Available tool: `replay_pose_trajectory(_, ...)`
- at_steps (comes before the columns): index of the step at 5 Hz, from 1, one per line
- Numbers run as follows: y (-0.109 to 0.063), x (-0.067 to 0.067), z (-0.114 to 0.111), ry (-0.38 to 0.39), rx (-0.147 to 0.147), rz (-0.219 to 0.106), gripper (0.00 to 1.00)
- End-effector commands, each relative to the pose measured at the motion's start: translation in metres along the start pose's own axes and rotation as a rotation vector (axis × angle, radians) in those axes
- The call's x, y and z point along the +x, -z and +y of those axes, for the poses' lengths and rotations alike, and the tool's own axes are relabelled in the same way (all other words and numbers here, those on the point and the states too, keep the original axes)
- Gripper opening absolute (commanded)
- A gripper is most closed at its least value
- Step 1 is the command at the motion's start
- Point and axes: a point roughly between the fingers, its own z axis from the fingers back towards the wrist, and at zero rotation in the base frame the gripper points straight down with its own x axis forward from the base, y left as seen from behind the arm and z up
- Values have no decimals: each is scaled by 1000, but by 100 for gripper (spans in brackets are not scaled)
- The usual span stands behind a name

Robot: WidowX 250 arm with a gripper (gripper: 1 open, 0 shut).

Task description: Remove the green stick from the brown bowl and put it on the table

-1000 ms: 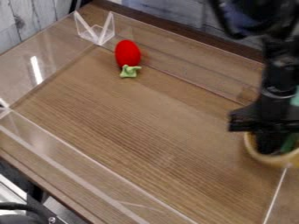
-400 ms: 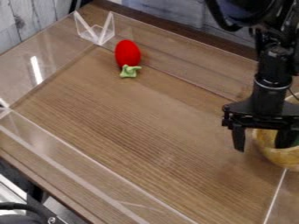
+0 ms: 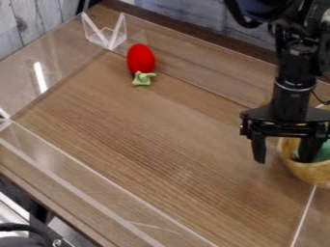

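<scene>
The brown bowl (image 3: 304, 174) sits at the table's (image 3: 154, 125) right edge, partly cut off by the frame. A pale green patch at the bowl's far side looks like the green stick (image 3: 323, 150), mostly hidden behind the gripper. My gripper (image 3: 284, 155) points straight down over the bowl's left part. It is open wide, the left fingertip outside the rim and the right one over the inside. Nothing is held between the fingers.
A red strawberry toy (image 3: 141, 60) with green leaves lies at the back of the table. Low clear acrylic walls (image 3: 39, 82) run along the table's edges. The bowl stands close to the right wall.
The jaws have spread from nearly shut to wide open over the bowl. The hand itself has hardly shifted.
</scene>
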Motion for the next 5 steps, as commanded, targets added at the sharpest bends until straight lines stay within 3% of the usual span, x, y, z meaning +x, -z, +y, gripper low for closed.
replay_pose_trajectory(1,-26,4,-4,-13,-53,-51,100)
replay_pose_trajectory(2,-30,2,-2,-27,-53,-49,100)
replay_pose_trajectory(3,-53,4,9,-67,-77,-67,100)
replay_pose_trajectory(4,-87,12,34,-124,-105,-99,100)
replay_pose_trajectory(5,-69,13,13,-135,-114,-99,0)
